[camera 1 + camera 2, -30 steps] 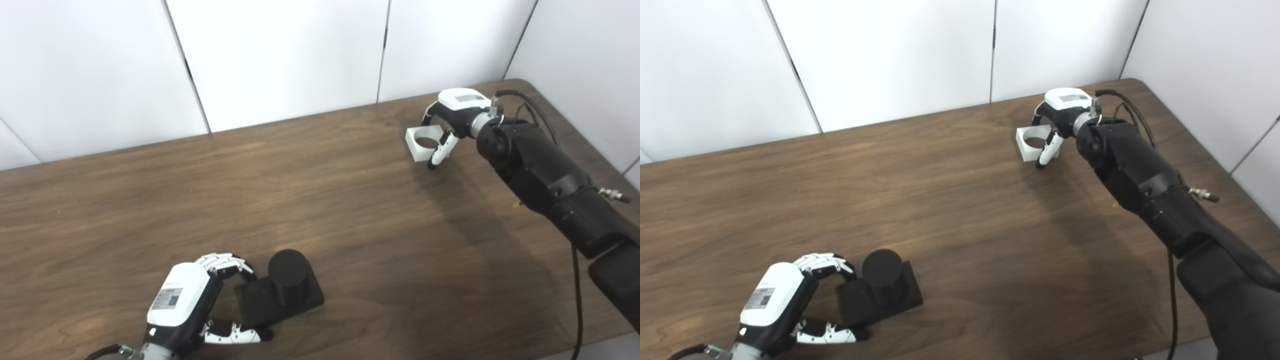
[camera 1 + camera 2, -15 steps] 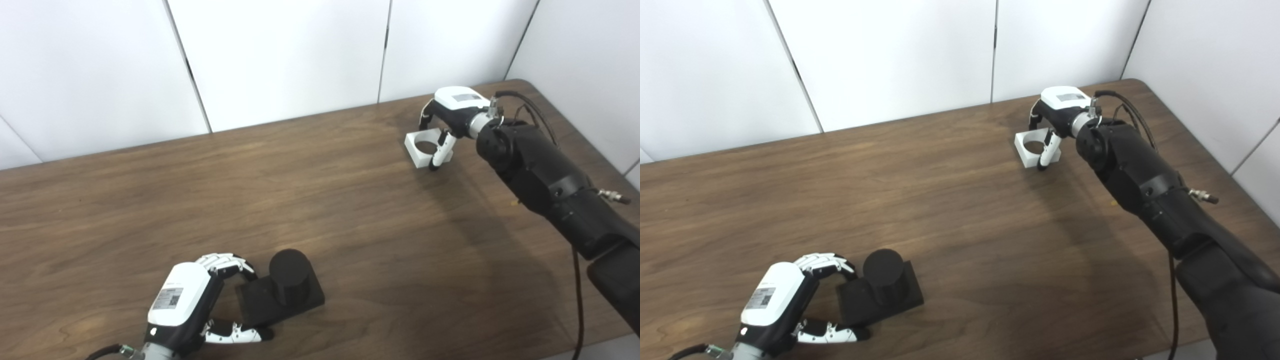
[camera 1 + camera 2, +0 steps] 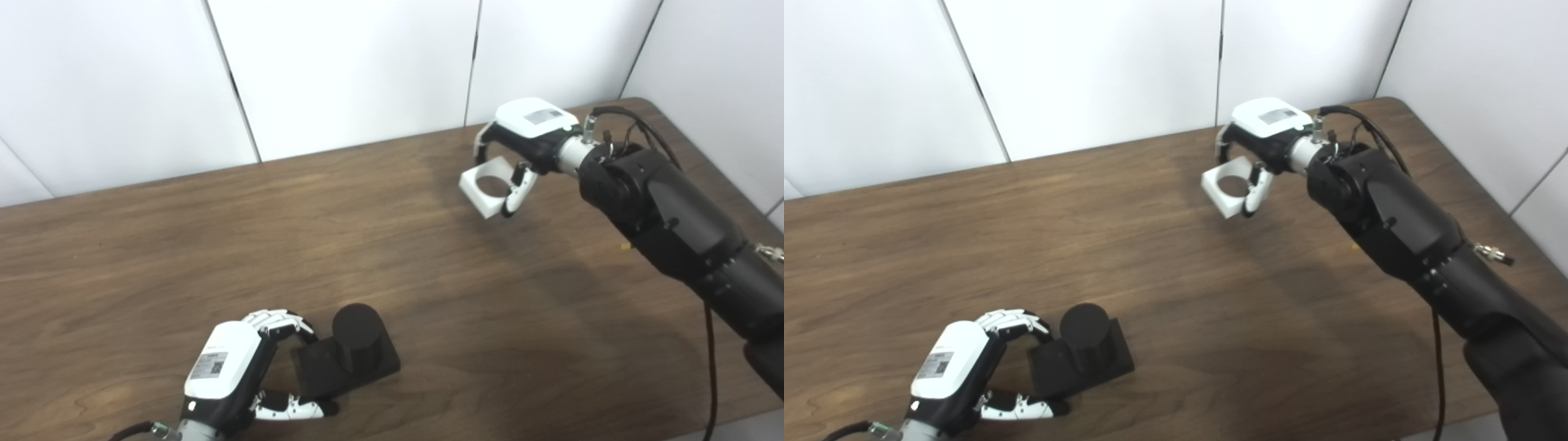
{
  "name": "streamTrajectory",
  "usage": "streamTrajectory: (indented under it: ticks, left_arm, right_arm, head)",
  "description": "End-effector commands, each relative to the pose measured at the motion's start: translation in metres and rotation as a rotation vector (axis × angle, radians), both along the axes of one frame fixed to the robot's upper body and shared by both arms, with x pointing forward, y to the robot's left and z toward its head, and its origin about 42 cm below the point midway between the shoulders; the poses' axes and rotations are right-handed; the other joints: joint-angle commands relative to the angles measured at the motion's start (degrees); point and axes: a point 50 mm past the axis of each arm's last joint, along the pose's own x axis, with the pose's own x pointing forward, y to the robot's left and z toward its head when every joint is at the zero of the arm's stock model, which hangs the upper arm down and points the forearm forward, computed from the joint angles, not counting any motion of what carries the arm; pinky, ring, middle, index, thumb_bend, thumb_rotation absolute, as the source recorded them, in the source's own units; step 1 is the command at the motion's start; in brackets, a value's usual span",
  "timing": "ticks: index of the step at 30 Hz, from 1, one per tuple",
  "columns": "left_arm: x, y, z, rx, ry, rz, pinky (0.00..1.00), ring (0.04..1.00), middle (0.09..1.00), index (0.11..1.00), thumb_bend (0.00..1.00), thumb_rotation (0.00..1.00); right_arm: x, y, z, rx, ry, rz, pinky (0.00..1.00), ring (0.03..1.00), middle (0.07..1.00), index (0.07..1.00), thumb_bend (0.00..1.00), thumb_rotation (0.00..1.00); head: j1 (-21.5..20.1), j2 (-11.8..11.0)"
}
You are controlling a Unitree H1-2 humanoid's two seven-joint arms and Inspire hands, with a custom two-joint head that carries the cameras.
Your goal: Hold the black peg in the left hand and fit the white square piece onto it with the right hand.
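Got my right hand [image 3: 520, 138] pinching the white square piece [image 3: 485, 187] up at 1 o'clock, so I'd carry it level toward the black peg [image 3: 355, 331] my left hand [image 3: 236, 373] grips at 7 o'clock.

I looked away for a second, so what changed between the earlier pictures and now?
The right hand, shut on the white piece, lifted it off the table and carried it left, tilted. The left hand stayed on the black peg.

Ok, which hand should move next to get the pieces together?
Right: the right hand already holds the white square piece lifted, while the left hand steadies the black peg on the table.
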Motion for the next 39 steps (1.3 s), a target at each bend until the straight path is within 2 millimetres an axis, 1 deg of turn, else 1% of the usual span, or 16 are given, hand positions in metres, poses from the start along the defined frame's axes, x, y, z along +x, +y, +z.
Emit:
streamTrajectory:
  ticks: [1,5,10,11,19,23,28,39]
  left_arm:
    - [-0.005,-0.003,-0.006,0.046,0.049,-0.023,0.81,0.783,0.715,0.487,0.52,0.05]
    - [-0.005,-0.006,-0.006,0.041,0.046,-0.022,0.81,0.781,0.715,0.487,0.52,0.05]
    - [-0.004,-0.011,-0.006,0.049,0.054,-0.017,0.82,0.787,0.721,0.487,0.52,0.05]
    - [-0.004,-0.011,-0.006,0.05,0.053,-0.016,0.82,0.787,0.721,0.487,0.52,0.05]
    - [-0.003,-0.018,-0.004,0.045,0.054,-0.014,0.83,0.788,0.721,0.487,0.52,0.05]
    - [-0.002,-0.02,-0.004,0.042,0.053,-0.015,0.83,0.789,0.721,0.487,0.52,0.05]
    - [-0.002,-0.023,-0.003,0.039,0.057,-0.015,0.83,0.792,0.723,0.487,0.52,0.05]
    - [-0.002,-0.026,0.0,0.037,0.059,-0.011,0.84,0.797,0.726,0.487,0.52,0.05]
  right_arm:
    - [-0.014,0.014,0.032,-0.027,-0.074,0.076,0.87,0.861,0.751,0.486,0.52,0.13]
    - [-0.042,0.048,0.044,-0.022,-0.084,0.216,0.86,0.85,0.745,0.485,0.52,0.13]
    - [-0.074,0.085,0.058,0.017,-0.087,0.345,0.89,0.857,0.74,0.484,0.52,0.13]
    - [-0.08,0.092,0.06,0.02,-0.09,0.376,0.88,0.853,0.737,0.484,0.52,0.13]
    - [-0.107,0.123,0.062,0.047,-0.075,0.496,0.88,0.85,0.726,0.482,0.52,0.13]
    - [-0.115,0.133,0.061,0.054,-0.056,0.518,0.9,0.856,0.732,0.482,0.52,0.13]
    - [-0.118,0.143,0.058,0.065,-0.046,0.545,0.92,0.872,0.735,0.482,0.52,0.13]
    - [-0.11,0.147,0.048,0.082,-0.017,0.539,0.92,0.874,0.742,0.482,0.52,0.13]
  head:
    - [0.5,0.2]
    - [1.8,0.6]
    - [3.4,1.2]
    - [3.6,1.3]
    - [5.2,1.9]
    - [5.9,2.2]
    - [6.3,2.5]
    - [6.8,2.8]
